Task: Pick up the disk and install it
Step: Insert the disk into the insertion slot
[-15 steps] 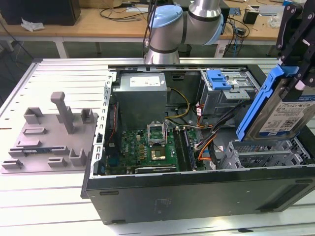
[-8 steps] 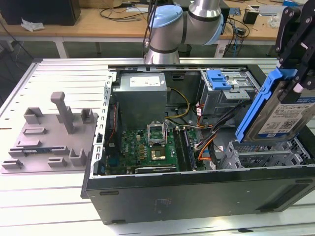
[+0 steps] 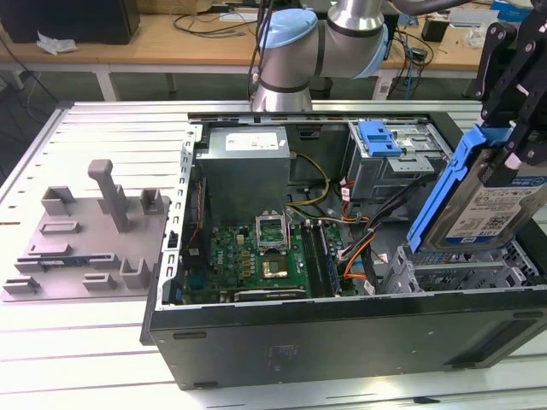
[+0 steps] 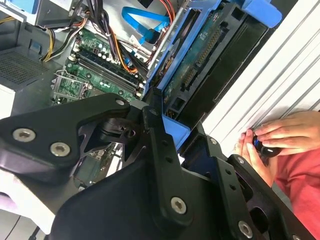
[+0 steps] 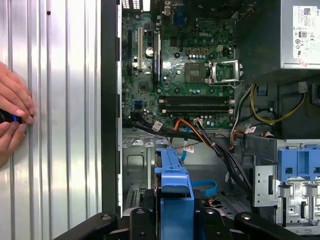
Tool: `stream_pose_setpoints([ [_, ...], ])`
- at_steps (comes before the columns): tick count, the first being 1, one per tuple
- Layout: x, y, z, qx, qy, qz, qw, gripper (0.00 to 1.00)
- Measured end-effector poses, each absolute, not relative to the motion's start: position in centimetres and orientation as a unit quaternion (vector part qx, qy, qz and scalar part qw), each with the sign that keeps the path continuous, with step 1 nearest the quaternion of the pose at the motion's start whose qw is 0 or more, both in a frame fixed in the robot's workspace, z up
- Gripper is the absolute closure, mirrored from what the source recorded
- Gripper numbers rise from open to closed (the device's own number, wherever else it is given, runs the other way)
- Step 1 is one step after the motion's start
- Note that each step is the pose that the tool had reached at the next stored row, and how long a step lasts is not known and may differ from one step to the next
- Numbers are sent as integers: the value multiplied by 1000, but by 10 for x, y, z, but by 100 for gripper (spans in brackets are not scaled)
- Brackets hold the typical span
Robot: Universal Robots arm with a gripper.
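Note:
The disk (image 3: 494, 203), a silver drive with a white-and-blue label in a blue bracket (image 3: 438, 195), hangs tilted on edge over the grey drive cage (image 3: 461, 275) at the near corner of the open computer case, on the exterior view's right. My gripper (image 3: 515, 147) is shut on the disk's upper end. In the second wrist view the disk (image 4: 199, 56) shows its green circuit side between the black fingers (image 4: 159, 145). In the first wrist view the disk (image 5: 173, 186) appears edge-on, blue, above the case floor.
The open case (image 3: 342, 342) holds a motherboard (image 3: 265, 252), a power supply (image 3: 246, 166), orange and black cables (image 3: 359, 243), and a blue latch on a grey cage (image 3: 383, 138). A grey fixture with posts (image 3: 94, 231) lies left. A person's hands (image 4: 272, 140) rest beside the case.

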State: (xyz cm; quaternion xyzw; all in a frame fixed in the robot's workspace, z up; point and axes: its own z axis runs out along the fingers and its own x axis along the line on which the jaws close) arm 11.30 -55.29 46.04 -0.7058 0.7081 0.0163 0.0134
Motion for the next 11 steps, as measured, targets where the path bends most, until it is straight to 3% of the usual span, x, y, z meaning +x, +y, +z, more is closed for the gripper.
stream_pose_setpoints([
  [11,114,-554,455,-704,710,16,13,64],
])
